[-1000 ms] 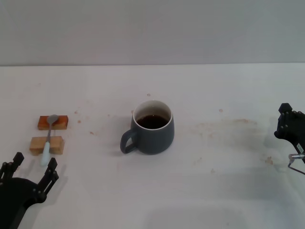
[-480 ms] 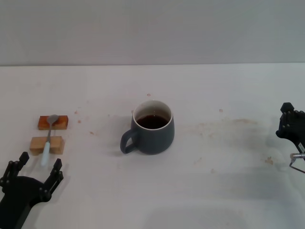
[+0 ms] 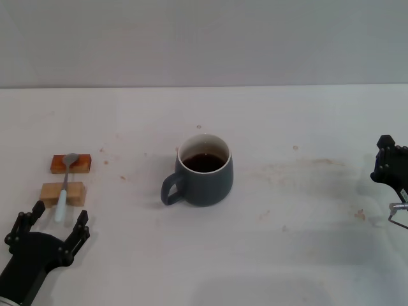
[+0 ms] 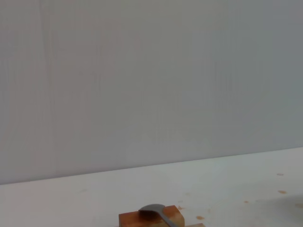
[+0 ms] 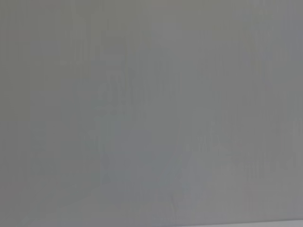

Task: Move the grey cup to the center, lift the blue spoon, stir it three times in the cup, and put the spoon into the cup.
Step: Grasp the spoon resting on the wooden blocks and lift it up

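Observation:
The grey cup (image 3: pixel 204 169) stands in the middle of the table, its handle toward my left, with dark liquid inside. The blue spoon (image 3: pixel 64 185) lies at the left across two small wooden blocks, bowl on the far block and pale handle pointing toward me; the left wrist view shows its metal bowl (image 4: pixel 152 210) on the far block. My left gripper (image 3: pixel 58 220) is open just in front of the handle's tip, apart from it. My right gripper (image 3: pixel 389 159) hangs at the right edge of the table, far from the cup.
The far wooden block (image 3: pixel 71 164) is reddish brown, the near one (image 3: pixel 62 192) pale. Brown stains (image 3: pixel 299 167) speckle the white table to the right of the cup. A grey wall stands behind the table.
My left gripper has moved forward and slightly right, still open just in front of the spoon's handle end. The right gripper has drifted a little toward the right edge. Cup and spoon have not moved.

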Robot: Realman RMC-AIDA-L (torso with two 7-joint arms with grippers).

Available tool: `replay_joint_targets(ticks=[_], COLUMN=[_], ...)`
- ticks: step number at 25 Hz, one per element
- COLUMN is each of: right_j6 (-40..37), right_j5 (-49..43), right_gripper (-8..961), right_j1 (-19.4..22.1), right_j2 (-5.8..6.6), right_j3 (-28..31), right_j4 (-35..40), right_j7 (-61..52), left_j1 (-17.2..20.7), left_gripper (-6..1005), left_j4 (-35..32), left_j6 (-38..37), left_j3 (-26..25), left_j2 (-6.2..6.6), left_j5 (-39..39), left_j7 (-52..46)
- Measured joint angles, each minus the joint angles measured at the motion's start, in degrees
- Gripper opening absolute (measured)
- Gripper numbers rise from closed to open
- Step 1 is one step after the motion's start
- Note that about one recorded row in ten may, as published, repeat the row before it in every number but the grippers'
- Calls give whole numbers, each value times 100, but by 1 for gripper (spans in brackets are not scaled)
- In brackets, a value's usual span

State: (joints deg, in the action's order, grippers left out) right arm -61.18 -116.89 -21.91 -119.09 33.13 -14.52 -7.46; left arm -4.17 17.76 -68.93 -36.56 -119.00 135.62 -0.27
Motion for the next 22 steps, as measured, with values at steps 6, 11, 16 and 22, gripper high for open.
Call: replay_joint_targets(ticks=[6,11,16,22], right_j6=[0,0,0,1], right_j5=[0,-11,-23,-37], right_gripper=[-1,-1,-1,-1], right_j1=[-6,-13,-13,-1], right_j2=[0,0,0,0], right_j3=[0,0,0,0], right_j4=[4,-2,-5,-7], right_j7=[7,9,11,14], left_j1=[-68,-109,-111,-97], left_gripper=[830,830,830,829], left_j4=[-16,-7,-1,0], left_j6=[135,194,195,146], left_j3=[-18,-24,-27,-3], left_j2=[0,0,0,6], left_j5=[-15,-27,-142,-203], left_j7=[0,1,1,9])
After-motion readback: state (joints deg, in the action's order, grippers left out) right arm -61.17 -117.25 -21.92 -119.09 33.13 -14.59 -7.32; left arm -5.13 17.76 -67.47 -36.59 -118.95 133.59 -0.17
